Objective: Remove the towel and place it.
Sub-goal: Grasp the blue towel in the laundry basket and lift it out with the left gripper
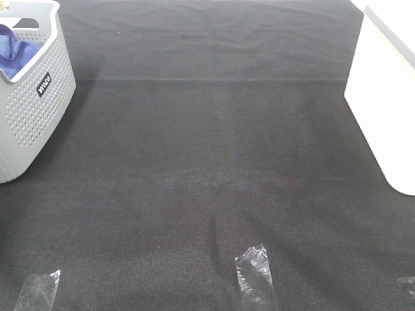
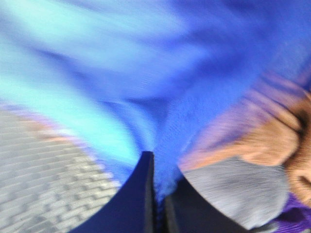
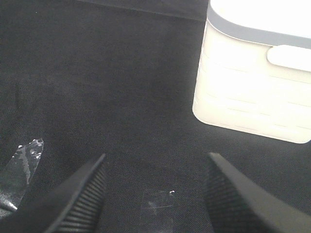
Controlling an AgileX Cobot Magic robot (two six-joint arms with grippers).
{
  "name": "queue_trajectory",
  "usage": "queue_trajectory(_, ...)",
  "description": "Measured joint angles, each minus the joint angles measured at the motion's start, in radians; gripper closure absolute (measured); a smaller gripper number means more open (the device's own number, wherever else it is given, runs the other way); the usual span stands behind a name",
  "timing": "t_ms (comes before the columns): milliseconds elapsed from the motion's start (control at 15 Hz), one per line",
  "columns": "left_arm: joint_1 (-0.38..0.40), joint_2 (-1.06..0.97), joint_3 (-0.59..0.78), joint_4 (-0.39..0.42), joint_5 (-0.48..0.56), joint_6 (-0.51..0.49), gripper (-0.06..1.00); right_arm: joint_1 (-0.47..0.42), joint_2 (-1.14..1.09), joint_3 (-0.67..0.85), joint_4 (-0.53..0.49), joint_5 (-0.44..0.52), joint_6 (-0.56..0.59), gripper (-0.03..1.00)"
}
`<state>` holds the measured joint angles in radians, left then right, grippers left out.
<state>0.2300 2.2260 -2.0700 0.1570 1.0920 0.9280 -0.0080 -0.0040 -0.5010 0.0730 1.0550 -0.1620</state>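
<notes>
1. The left hand [image 2: 156,174] is clamped shut on a fold of the towel [image 2: 160,73], which lies bunched directly ahead of its fingertips in the grey basket [image 1: 39,123]; I cannot tell its long axis.
2. The right hand [image 3: 155,170] gapes empty over the counter [image 3: 97,73], well apart from the towel, so the left is nearer.

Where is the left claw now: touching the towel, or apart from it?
Touching. The left wrist view shows the left claw shut, with a fold of the blue towel pinched between its jaws.

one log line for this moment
left gripper: shut on towel | towel: in grey basket | right gripper: open, empty
</notes>
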Motion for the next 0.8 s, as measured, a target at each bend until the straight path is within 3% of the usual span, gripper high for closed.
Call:
queue_trajectory(200, -0.007, -0.061, -0.037, -0.030, 0.007, -0.001, 0.94, 0.000, 0.000, 0.000, 0.000, 0.000, 0.000, 0.37)
queue_trajectory(800, -0.144, -0.293, -0.120, -0.025, -0.030, -0.001, 0.94, 0.000, 0.000, 0.000, 0.000, 0.000, 0.000, 0.37)
